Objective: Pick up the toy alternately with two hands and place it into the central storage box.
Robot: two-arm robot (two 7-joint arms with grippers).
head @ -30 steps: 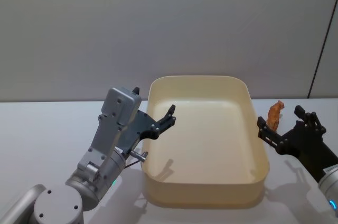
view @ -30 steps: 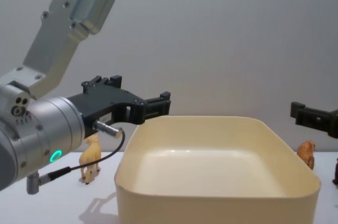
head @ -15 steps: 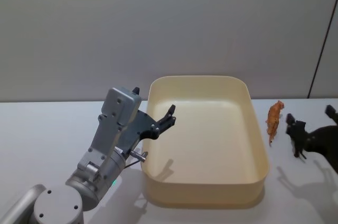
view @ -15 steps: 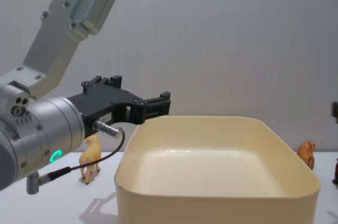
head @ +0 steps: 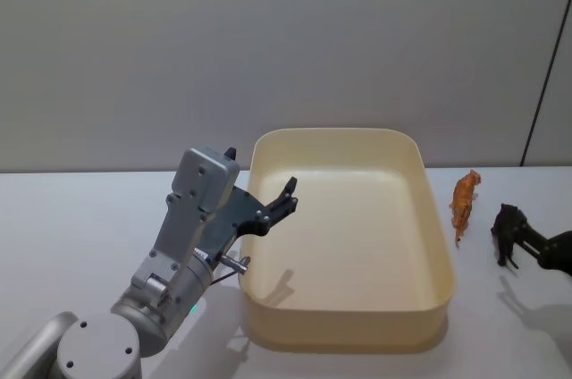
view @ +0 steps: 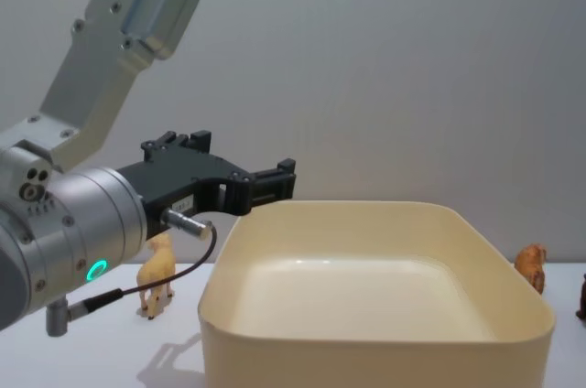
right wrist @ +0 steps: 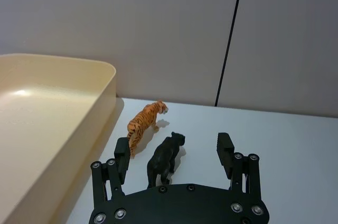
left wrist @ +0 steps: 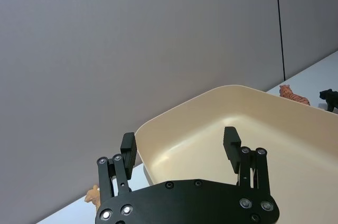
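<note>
The central storage box (head: 441, 245) is a cream-yellow tub with nothing inside. My left gripper (head: 284, 197) hovers open and empty over its left rim; its black fingers (left wrist: 128, 147) frame the tub. To the right of the box stand an orange tiger toy (head: 464, 201) and a black animal toy (head: 508, 231). My right gripper (head: 550, 248) sits at the table's right edge, just right of the black toy. In the right wrist view it (right wrist: 174, 150) is open, and the black toy (right wrist: 165, 158) stands in line with the gap. A tan animal toy (view: 157, 271) stands left of the box.
A grey wall runs behind the white table (head: 80, 218). Open table surface lies left of the box and near the front right corner. The left arm's silver body (view: 82, 223) looms large at the left of the chest view.
My right gripper has drawn back to the right, away from the box, uncovering the tiger and the black toy. The left arm has stayed still.
</note>
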